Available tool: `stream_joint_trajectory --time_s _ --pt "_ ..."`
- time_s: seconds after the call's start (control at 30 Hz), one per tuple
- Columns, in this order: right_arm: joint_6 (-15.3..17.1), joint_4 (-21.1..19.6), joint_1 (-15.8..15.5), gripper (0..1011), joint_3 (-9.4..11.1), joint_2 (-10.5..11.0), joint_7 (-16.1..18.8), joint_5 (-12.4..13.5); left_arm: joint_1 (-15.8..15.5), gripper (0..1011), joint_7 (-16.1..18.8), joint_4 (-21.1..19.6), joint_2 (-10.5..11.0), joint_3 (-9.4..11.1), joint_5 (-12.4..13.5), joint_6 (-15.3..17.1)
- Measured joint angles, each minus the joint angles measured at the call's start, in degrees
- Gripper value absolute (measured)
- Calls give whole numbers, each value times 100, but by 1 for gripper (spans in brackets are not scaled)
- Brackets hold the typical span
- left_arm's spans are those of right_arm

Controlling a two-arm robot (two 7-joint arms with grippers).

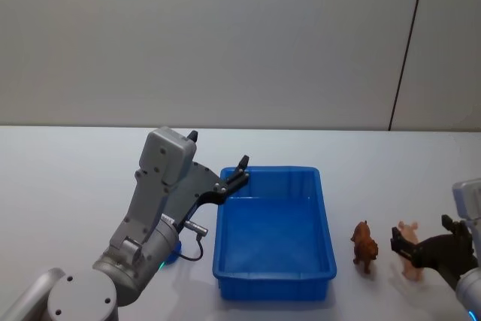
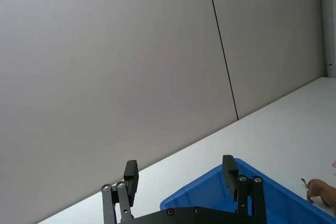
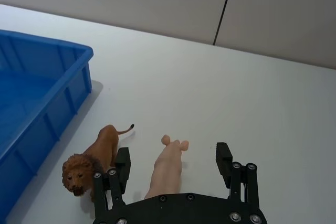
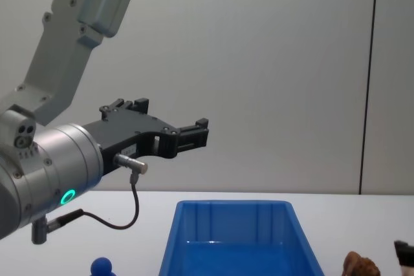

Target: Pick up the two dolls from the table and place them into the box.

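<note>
Right of the blue bin [image 1: 274, 287], by its front end, the right claw [image 3: 173, 156] sits low with jaws spread either side of a pink pig toy [image 3: 169, 170], apparently lined up to grip it. The lion toy [image 3: 94, 157] stands between pig and bin. Left of the bin, the small blue toy [image 4: 102, 267] rests on the white worktop [image 1: 75, 186]. Over the bin's far left corner hovers the left claw [image 2: 180, 171], released and empty, held level and still.

Bright blue bin [image 1: 274, 289], ribbed inside; white table [image 1: 75, 186]. Tawny-brown lion toy [image 1: 364, 244] with darker reddish mane [image 3: 73, 167], pale pink pig toy [image 3: 168, 169], bright blue ball-headed toy [image 4: 102, 267]. Black on the left gripper [image 2: 179, 162] and right gripper [image 3: 173, 153]; silver-grey arm casing [image 4: 58, 153] with a glowing green ring [image 4: 67, 196]. Plain grey wall [image 1: 225, 35], one dark seam [image 1: 406, 50].
</note>
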Motion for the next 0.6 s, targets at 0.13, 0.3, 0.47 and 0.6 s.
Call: stream_joint_trajectory --time_s 0.13,0.3,0.47,0.6 --pt "62 121 46 1001 -13 -44 6 -25 0 1001 0 0 0 0 0 0" --pt "143 269 108 1001 -29 -103 14 -51 0 1001 0 0 0 0 0 0" --pt "211 407 166 1001 -37 -157 20 -44 0 1001 0 0 0 0 0 0" --pt "255 507 211 1001 -38 -201 20 2 0 1001 0 0 0 0 0 0"
